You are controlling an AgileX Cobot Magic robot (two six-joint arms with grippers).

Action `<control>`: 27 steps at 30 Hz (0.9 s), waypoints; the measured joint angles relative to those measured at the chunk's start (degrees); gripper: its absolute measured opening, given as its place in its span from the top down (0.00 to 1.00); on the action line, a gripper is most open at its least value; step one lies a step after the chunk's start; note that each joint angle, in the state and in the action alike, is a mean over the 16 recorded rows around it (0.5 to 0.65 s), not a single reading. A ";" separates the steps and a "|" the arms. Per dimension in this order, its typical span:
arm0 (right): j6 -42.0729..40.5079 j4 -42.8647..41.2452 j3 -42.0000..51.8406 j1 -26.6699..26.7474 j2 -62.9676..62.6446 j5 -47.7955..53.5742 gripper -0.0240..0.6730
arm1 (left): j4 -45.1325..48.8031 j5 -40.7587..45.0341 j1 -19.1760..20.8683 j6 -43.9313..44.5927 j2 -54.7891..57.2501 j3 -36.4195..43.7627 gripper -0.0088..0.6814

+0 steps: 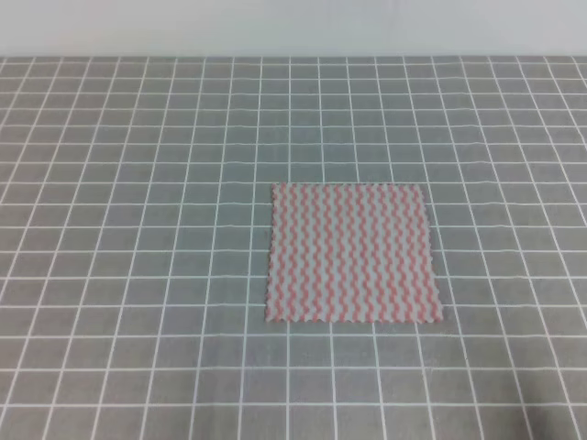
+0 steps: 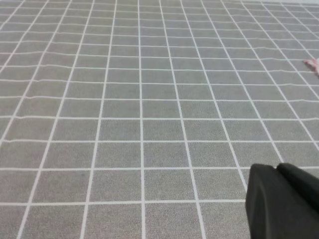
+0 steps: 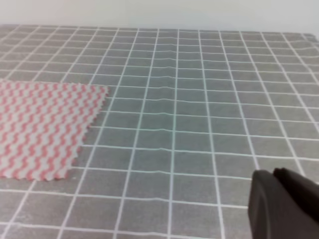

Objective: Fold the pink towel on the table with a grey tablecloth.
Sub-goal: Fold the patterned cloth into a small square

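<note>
The pink towel point(image 1: 351, 253) lies flat and unfolded on the table with a grey tablecloth point(image 1: 138, 183), a little right of the middle. In the right wrist view the towel point(image 3: 42, 127) is at the left, its right edge well left of the camera. A tiny pink corner of it point(image 2: 313, 63) shows at the right edge of the left wrist view. No gripper shows in the exterior high view. Only a black part of my left gripper point(image 2: 284, 204) and of my right gripper point(image 3: 284, 204) shows at the lower right of each wrist view, above bare cloth.
A pale wall point(image 1: 293, 26) runs along the table's far edge. The gridded cloth shows slight wrinkles point(image 3: 174, 55) to the right of the towel.
</note>
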 joint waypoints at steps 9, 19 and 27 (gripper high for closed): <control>0.00 0.05 0.00 0.00 0.00 0.00 0.99 | 0.00 -0.17 -0.01 -0.01 -0.39 0.23 0.99; 0.00 0.49 0.00 0.00 0.00 0.00 0.99 | 0.00 -0.17 -0.01 -0.01 -0.58 0.23 0.99; 0.00 1.86 0.09 0.00 0.00 0.00 0.99 | 0.01 -0.28 -0.01 -0.02 -0.77 0.39 0.99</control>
